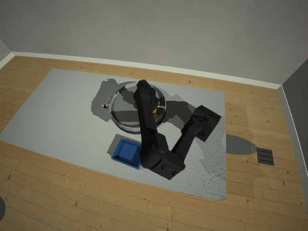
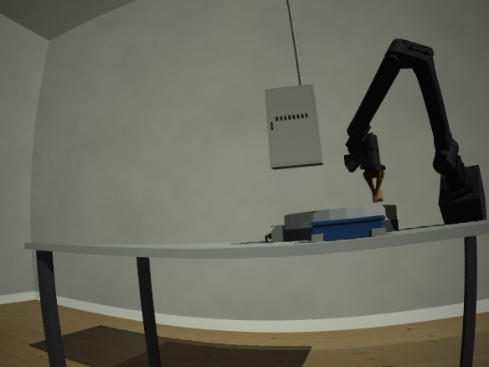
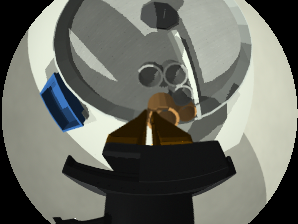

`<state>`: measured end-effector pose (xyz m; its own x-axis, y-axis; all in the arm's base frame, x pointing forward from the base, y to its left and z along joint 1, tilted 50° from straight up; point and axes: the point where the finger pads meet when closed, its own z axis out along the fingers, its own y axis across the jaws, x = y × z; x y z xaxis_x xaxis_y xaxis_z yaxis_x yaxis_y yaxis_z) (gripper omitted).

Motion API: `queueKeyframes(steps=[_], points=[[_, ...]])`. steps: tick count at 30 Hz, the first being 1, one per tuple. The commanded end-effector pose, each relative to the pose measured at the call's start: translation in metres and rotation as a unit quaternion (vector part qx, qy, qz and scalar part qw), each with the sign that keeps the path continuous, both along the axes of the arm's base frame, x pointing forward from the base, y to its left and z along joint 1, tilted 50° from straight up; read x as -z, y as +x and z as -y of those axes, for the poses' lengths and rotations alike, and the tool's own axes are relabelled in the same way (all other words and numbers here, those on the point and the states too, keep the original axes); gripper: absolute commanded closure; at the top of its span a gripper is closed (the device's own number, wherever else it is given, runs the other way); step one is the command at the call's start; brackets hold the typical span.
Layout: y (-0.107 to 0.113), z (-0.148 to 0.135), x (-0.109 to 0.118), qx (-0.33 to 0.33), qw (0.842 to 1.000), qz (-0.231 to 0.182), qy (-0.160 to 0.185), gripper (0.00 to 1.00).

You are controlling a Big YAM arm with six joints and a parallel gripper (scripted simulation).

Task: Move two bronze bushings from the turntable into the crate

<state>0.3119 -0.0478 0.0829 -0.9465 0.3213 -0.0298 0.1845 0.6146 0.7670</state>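
Note:
My gripper (image 2: 378, 190) is shut on a bronze bushing (image 2: 378, 195) and holds it a little above the right side of the grey turntable (image 2: 339, 214). In the wrist view the held bronze bushing (image 3: 160, 103) sits at my fingertips (image 3: 154, 117). A second bronze bushing (image 3: 184, 112) lies on the turntable (image 3: 143, 50) just beyond it, beside three grey bushings (image 3: 165, 74). From above, the bronze bushing (image 1: 158, 111) shows beside my arm over the turntable (image 1: 136, 106). The blue crate (image 1: 126, 153) stands in front of the turntable, and its corner shows in the wrist view (image 3: 64, 103).
My arm's base (image 1: 207, 122) stands to the right of the turntable. A small white device (image 1: 108, 101) sits at the turntable's left edge. A grey box (image 2: 294, 126) hangs on a cable behind the table.

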Motion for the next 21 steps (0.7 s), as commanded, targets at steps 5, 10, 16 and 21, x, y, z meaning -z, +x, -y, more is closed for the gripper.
queueKeyframes(steps=[5, 10, 16, 21], points=[[0.0021, 0.0195, -0.0150, -0.003, 1.000, 0.022, -0.010, 1.00], [-0.0007, 0.0156, -0.0119, -0.006, 1.000, 0.019, -0.007, 1.00], [-0.0004, 0.0158, -0.0118, -0.006, 1.000, 0.020, -0.008, 1.00], [-0.0004, 0.0158, -0.0118, -0.005, 1.000, 0.019, -0.008, 1.00]])
